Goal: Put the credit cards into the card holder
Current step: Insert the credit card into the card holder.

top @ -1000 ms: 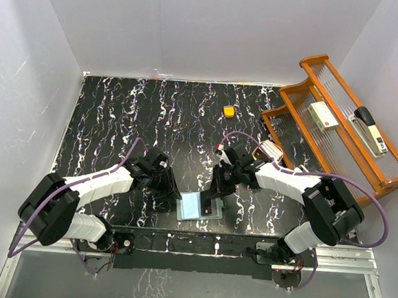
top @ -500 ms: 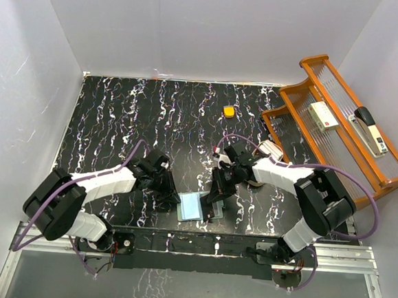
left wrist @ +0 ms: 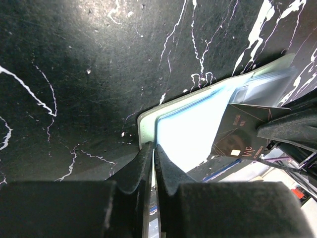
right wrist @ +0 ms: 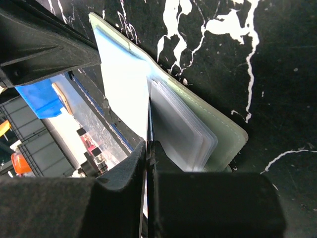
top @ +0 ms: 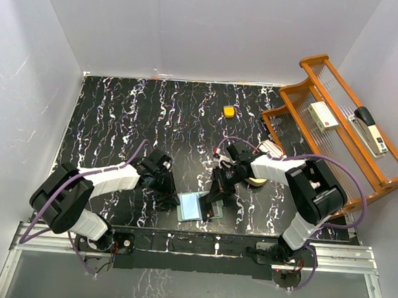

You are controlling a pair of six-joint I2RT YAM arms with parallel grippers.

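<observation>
Arm on the left lies low across the bench from its near-left corner toward mid near edge, wrist angled down. Left claw is pinched together on the left rim of the card holder, which lies open & flat by the near edge. Right arm folds back in from the right, forearm dipping. Right claw is clamped on a dark credit card, held edge-on at the holder's clear pockets. Card reads "VIP"; the smaller print can't be read.
</observation>
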